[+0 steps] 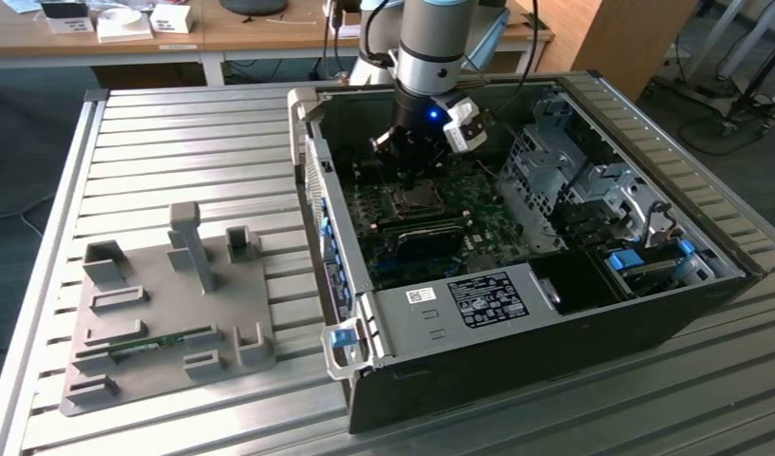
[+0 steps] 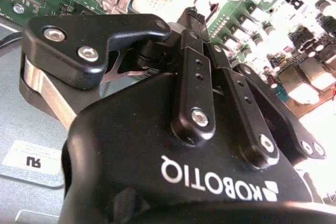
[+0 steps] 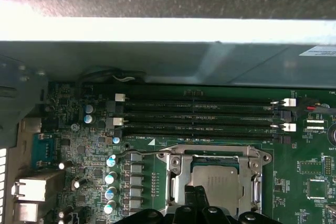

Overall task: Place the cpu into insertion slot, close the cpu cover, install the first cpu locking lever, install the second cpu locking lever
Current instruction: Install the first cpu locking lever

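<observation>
I am looking into the open computer case [image 1: 553, 351], which is lying on its side at three o'clock from a grey holder tray [image 1: 172, 313] in the exterior view. The green board [image 1: 489, 223] is sitting flat inside it. The socket [image 1: 413, 199] is lying near the board's middle, and the gripper [image 1: 410, 176] is hanging just over its twelve o'clock edge.

In the first wrist view the cover [image 3: 176, 179] is lying down as a thin metal frame around the chip [image 3: 215, 179]. The chip is sitting in the socket, its grey top showing through the window. The gripper's jaws are drawn close together, and I am seeing nothing between them.

I am judging the chip light, stiff, smooth-topped and fragile underneath, so best taken by two opposite edges. The cover is looking springy, to be pressed on its frame only.

Room is looking tight, with the case walls rising around and the memory slots [image 3: 199, 114] lying near. The case is resting on a ribbed metal table [image 1: 185, 142], with wooden desks [image 1: 58, 43] standing beyond at twelve o'clock
</observation>
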Motion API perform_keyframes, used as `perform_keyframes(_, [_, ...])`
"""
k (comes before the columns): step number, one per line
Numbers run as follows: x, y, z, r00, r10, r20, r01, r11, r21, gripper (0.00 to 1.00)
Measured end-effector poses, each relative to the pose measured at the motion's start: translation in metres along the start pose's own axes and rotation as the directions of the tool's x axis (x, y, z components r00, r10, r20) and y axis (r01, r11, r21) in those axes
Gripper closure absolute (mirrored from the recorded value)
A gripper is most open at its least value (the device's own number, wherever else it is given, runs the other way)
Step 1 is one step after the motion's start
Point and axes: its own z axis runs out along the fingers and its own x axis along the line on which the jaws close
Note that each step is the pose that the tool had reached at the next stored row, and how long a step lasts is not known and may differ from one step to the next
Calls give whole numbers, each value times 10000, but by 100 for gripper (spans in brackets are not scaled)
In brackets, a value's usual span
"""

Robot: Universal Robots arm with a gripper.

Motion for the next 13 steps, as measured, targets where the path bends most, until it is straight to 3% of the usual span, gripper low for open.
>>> perform_keyframes(7, [-1,1,-23,10000,0,1,0,10000,-1,90])
perform_keyframes(13, [-3,3,-115,10000,1,0,-1,10000,-1,90])
